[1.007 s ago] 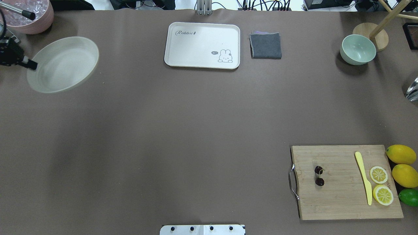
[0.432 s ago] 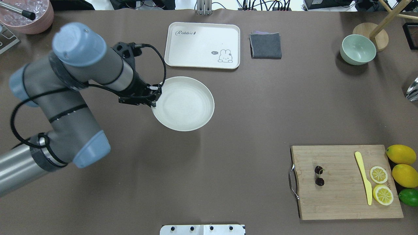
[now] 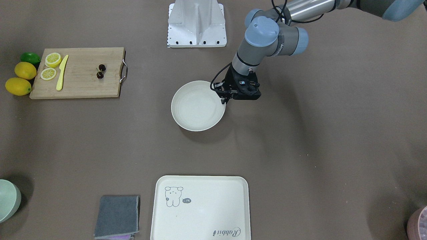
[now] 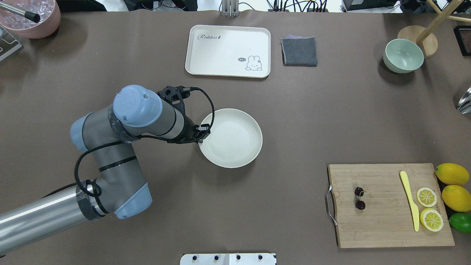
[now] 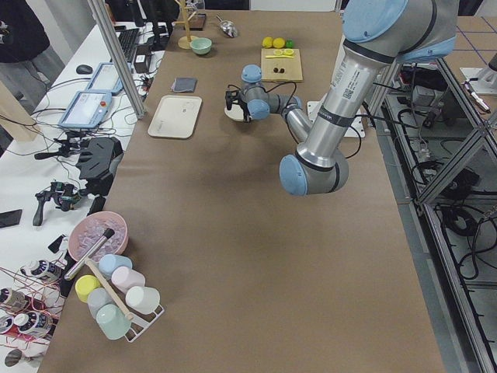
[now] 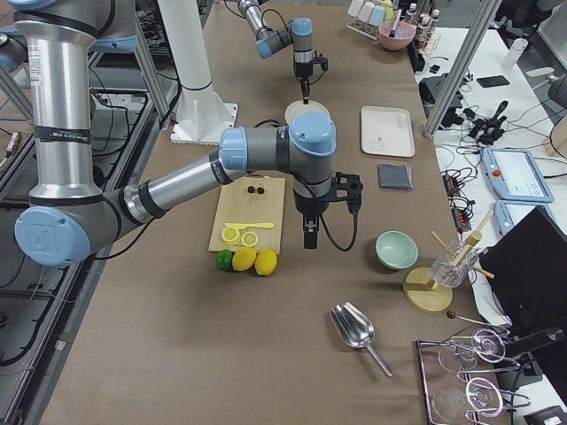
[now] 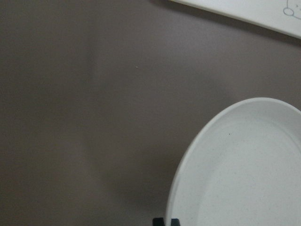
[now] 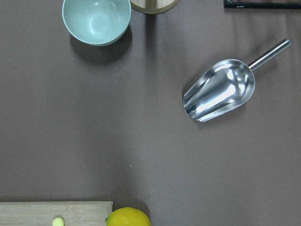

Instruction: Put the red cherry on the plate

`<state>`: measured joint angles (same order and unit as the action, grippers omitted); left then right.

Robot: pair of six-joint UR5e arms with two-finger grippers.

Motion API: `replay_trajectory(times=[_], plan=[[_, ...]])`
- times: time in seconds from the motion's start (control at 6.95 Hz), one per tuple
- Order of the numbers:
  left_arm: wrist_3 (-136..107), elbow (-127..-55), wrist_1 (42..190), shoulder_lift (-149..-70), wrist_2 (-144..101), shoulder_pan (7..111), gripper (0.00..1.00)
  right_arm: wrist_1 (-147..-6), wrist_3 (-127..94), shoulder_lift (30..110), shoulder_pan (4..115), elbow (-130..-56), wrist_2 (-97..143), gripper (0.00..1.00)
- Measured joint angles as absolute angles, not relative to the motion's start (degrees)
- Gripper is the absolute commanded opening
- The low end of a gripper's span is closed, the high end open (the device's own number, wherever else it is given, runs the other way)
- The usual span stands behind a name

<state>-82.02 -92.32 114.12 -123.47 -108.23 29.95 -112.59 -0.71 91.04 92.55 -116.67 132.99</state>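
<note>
The red cherry, two tiny dark fruits on one stem, lies on the left part of the wooden cutting board; it also shows in the front-facing view as the cherry. The round cream plate is at the table's middle, with my left gripper shut on its left rim. In the front-facing view that gripper pinches the plate on the right side. My right gripper hangs beyond the board's far-right end, seen only in the exterior right view, so I cannot tell its state.
On the board lie a yellow knife and two lemon slices; lemons and a lime sit beside it. The rabbit tray, grey cloth and green bowl line the far side. A metal scoop lies under the right wrist.
My left arm has carried the plate from the table's far left to its middle, rightward and nearer to the robot. The cherry and board have not moved.
</note>
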Motion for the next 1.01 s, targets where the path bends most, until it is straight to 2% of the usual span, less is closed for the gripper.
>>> replay_trajectory(times=[0.14,0.29,0.43,0.72,1.01], plan=[[-82.9,-89.8,116.9,-124.0,-107.4,29.0,0.00,-112.6,-0.7,91.1,92.6,-116.7,133.0,1.00],[-83.2,-88.6,118.6,-124.3,-107.1,28.4,0.25,-112.6,-0.6,91.1,92.6,-116.7,133.0,1.00],[-83.4,-88.1,119.3,-124.5,-107.0,28.1,0.98,-112.6,-0.6,91.1,92.7,-116.9,132.9,1.00],[-83.4,-88.9,119.3,-124.5,-107.1,28.5,0.99,-112.8,-0.7,91.1,93.0,-117.4,133.1,1.00],[-82.9,-97.5,114.5,-120.3,-114.6,34.3,0.99,-113.0,-1.3,90.6,93.1,-117.3,133.5,1.00]])
